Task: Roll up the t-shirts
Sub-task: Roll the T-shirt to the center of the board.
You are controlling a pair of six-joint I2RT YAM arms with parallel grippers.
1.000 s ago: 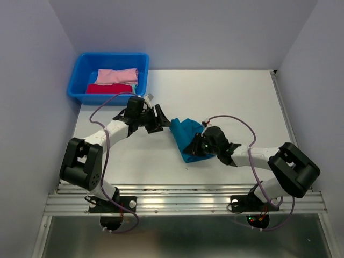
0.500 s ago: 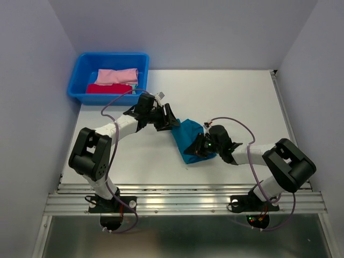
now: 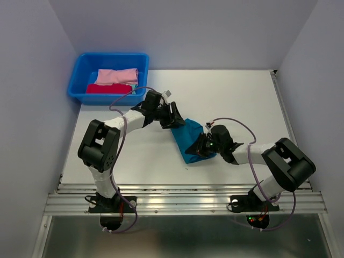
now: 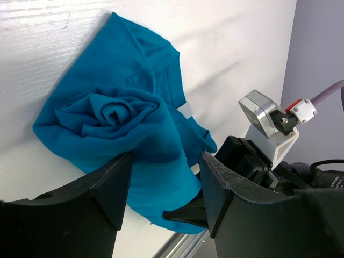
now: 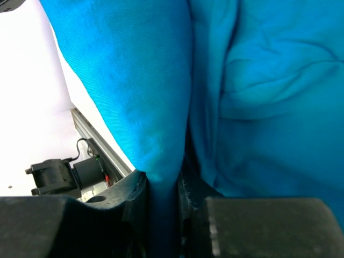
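A teal-blue t-shirt lies bunched in a loose roll mid-table; its spiral end shows in the left wrist view. My left gripper is at its upper left end, open, with its wide-set fingers above the roll. My right gripper is at the roll's right side, shut on a fold of the teal cloth. Its black fingertip pokes out under the cloth. Pink and red t-shirts lie in the tub.
A bright-blue plastic tub stands at the back left corner of the white table. Lilac walls close in on three sides. A metal rail runs along the near edge.
My left arm has swung right from beside the tub to the teal t-shirt, and its fingers now hover over the roll's end and stand slightly narrower. The right gripper keeps its hold.
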